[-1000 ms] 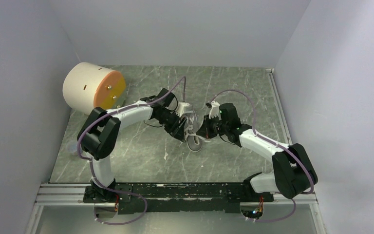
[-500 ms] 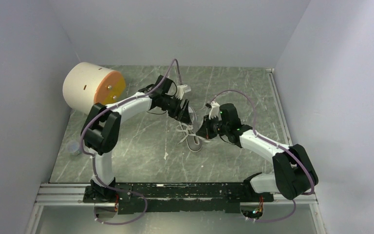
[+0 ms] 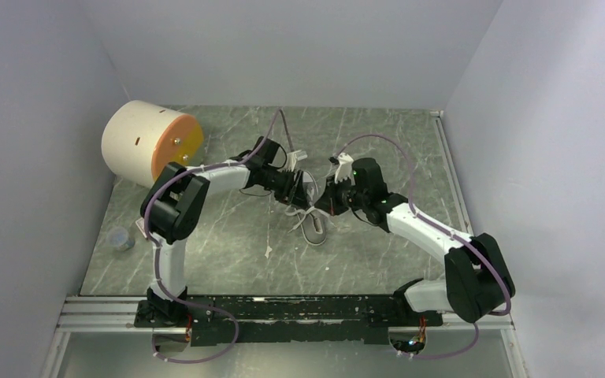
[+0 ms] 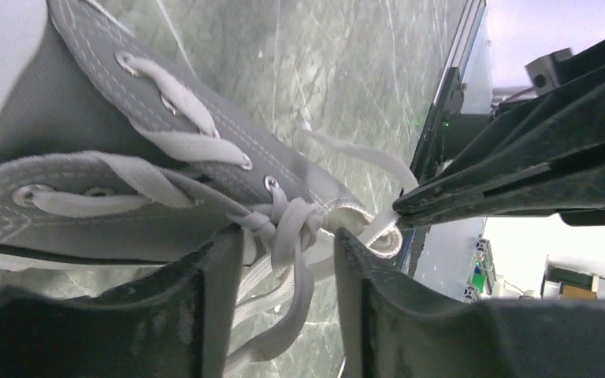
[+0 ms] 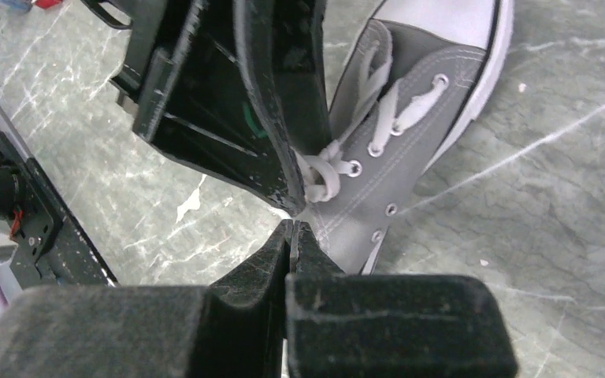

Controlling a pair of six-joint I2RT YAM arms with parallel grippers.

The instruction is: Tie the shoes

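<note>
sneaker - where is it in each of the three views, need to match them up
top external: the sneaker sits near the centre of the picture, where the two arms meet.
left wrist: it fills the upper left, close up.
right wrist: it is at the upper right, white toe at the top edge.
shared landmark: the lace knot, just off the shut tips of the right gripper in both wrist views.

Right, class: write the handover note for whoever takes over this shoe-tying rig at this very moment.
Left gripper: open, straddling the knotted laces.
Right gripper: shut, tips beside the knot; whether it pinches a lace is unclear.
Sneaker: on the table between both arms.
Done: laces crossed into a first knot at the top eyelets.
To do: no finished bow visible; form and tighten it.
</note>
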